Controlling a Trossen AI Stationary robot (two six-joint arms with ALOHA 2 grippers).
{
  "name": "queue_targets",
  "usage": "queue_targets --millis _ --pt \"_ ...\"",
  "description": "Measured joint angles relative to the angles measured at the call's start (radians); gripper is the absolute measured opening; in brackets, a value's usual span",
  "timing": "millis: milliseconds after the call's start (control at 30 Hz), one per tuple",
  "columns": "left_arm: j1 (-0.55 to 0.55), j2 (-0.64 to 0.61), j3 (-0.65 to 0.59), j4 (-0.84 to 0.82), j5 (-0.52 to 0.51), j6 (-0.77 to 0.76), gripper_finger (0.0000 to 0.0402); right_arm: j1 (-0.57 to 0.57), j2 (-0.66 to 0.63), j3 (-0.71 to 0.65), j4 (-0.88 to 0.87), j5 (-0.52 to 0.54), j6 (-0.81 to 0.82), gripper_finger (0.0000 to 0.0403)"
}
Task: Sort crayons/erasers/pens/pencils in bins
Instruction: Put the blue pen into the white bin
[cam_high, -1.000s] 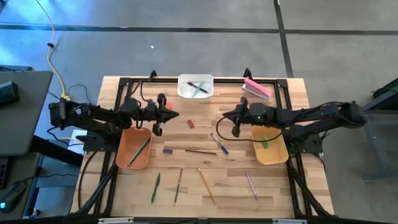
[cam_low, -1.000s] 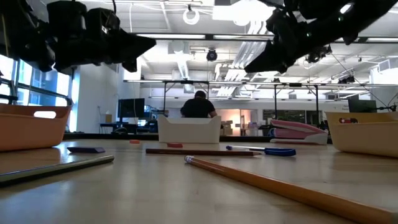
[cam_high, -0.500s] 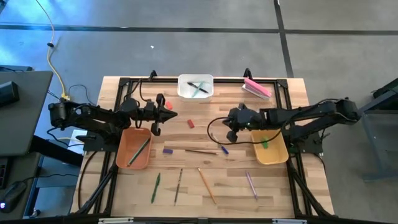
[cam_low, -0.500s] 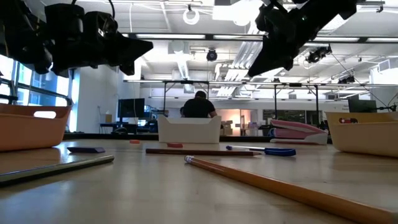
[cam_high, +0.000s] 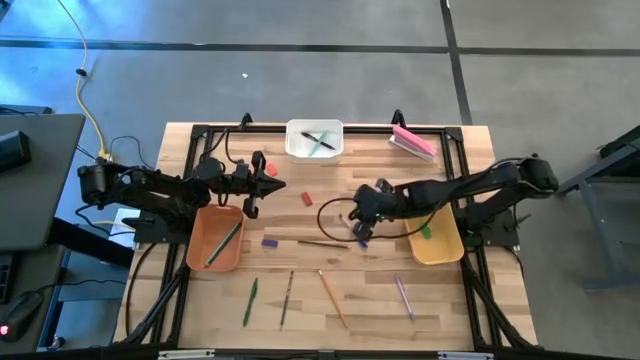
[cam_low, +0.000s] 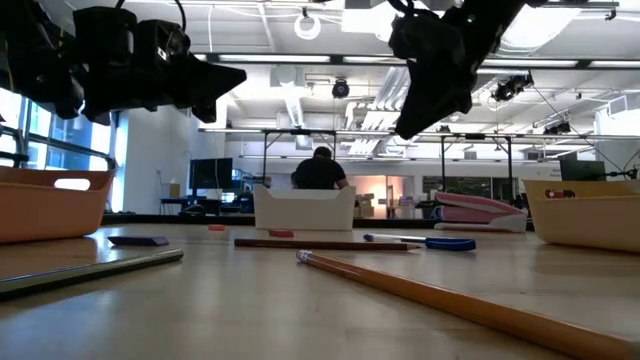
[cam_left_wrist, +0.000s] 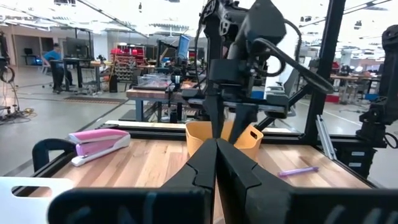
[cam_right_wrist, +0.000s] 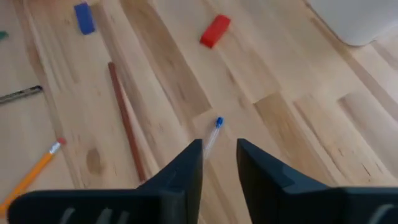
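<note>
the right gripper hangs over the blue pen lying mid-table, fingers slightly parted and empty. that pen looks light, stiff and apt to roll, so pinch its middle. the left gripper waits closed above the orange bin.

An open-plan robotics lab or workshop: a pale butcher-block wooden table on a black metal frame stands on grey concrete floor, with white ceiling strip lights at 12 o'clock and a seated person among distant workbenches.
</note>
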Motion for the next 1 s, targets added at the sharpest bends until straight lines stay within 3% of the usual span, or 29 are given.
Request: queue_targets --millis 467,733,1000 --pt "0.000 0.000 0.000 -0.030 0.000 0.001 0.0000 0.045 0.097 0.045 -0.094 -0.006 0.148 0.0188" --pt "0.000 0.000 0.000 -0.022 0.000 0.005 0.0000 0.068 0.154 0.044 -0.163 -0.048 0.380 0.0194" --pt "0.000 0.000 0.000 -0.022 0.000 0.000 0.0000 0.079 0.267 0.043 -0.150 -0.105 0.446 0.0194"
